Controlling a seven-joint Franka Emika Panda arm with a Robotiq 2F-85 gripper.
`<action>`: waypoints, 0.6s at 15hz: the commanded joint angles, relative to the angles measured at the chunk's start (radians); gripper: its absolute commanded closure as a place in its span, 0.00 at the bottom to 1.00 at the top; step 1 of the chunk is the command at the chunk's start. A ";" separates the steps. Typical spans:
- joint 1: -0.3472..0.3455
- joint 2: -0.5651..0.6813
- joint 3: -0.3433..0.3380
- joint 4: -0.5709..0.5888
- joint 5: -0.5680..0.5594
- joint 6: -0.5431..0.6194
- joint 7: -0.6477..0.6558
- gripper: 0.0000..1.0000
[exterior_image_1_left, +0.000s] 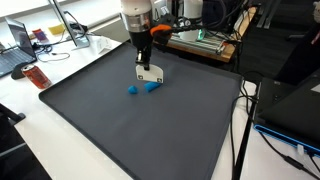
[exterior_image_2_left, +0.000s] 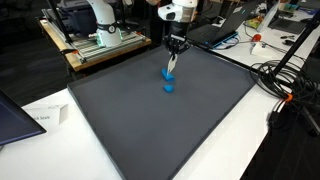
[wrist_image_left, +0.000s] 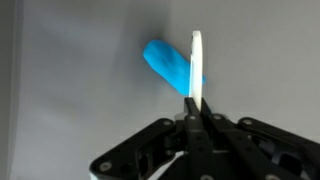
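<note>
My pincer (exterior_image_1_left: 146, 58) is pressed together on a thin white card (exterior_image_1_left: 150, 72), pinching it by its top edge so that it hangs upright below me. In the wrist view the card (wrist_image_left: 196, 62) shows edge-on as a narrow white strip, clamped where my fingers (wrist_image_left: 186, 112) meet.

I hang over the dark mat (exterior_image_1_left: 120, 135), in its half toward the arm's base and well in from every edge. Two small blue bits lie on the mat just under the card: one (exterior_image_1_left: 132, 89) a little out past the card's side, the other (exterior_image_1_left: 152, 86) right below its lower edge. In an exterior view they show as two separate blue blobs (exterior_image_2_left: 168, 86) straight below the card (exterior_image_2_left: 170, 67) and my pincer (exterior_image_2_left: 172, 54). From the wrist, one blue bit (wrist_image_left: 166, 60) lies against one face of the card, with a sliver of blue peeking out on the other side. Whether the card's lower edge touches the mat or the blue bits, I cannot tell.

Off the mat, on the white desk, a laptop (exterior_image_1_left: 16, 45) stands past one corner, a sheet of paper (exterior_image_2_left: 40, 118) lies beside another edge, and cables (exterior_image_2_left: 285, 85) run along a third.
</note>
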 joint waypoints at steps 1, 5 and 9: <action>0.010 0.037 -0.018 0.012 -0.020 0.044 0.043 0.99; 0.015 0.058 -0.029 0.014 -0.014 0.039 0.059 0.99; 0.009 0.076 -0.027 0.020 0.001 0.043 0.049 0.99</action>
